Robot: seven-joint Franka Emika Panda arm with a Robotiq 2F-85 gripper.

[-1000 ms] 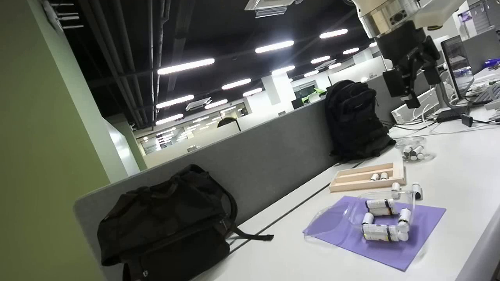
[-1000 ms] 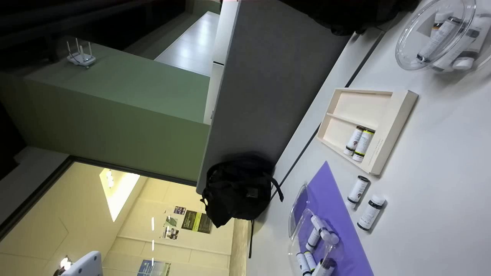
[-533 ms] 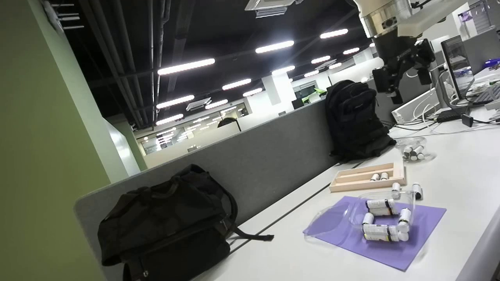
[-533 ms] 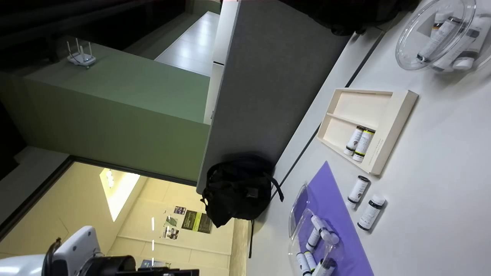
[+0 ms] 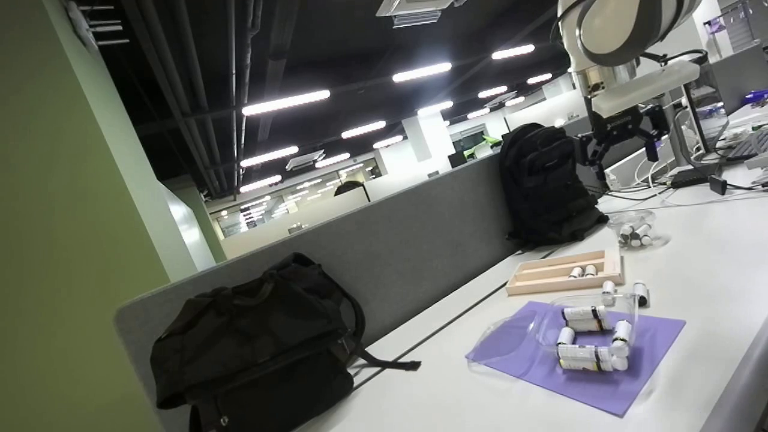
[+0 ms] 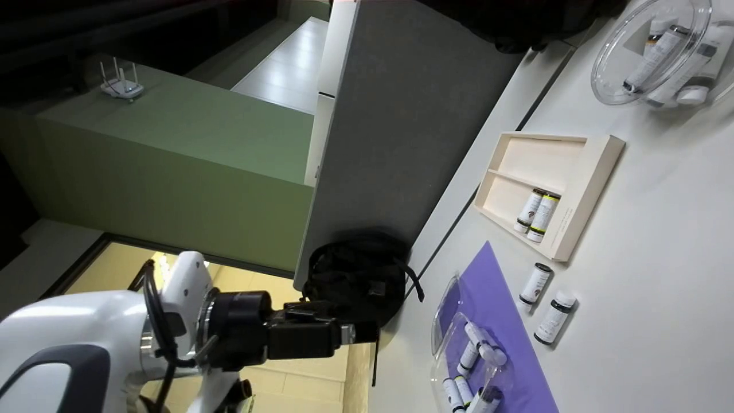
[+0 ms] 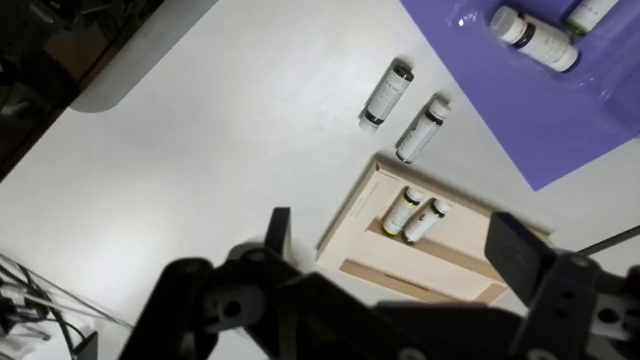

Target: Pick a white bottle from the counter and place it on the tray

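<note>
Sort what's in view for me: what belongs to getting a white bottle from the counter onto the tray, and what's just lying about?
Part of the job:
claw, open
loose bottles, one probably the target, can't tell which
tray
counter

Just lying about:
tray's bottles, probably needing no move
mat
clear tubs
backpacks

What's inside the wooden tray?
Two white bottles, one with yellow rings, lie side by side in one compartment. They cover the bit beneath them, and in the wrist view the gripper hides part of the wooden tray too.
</note>
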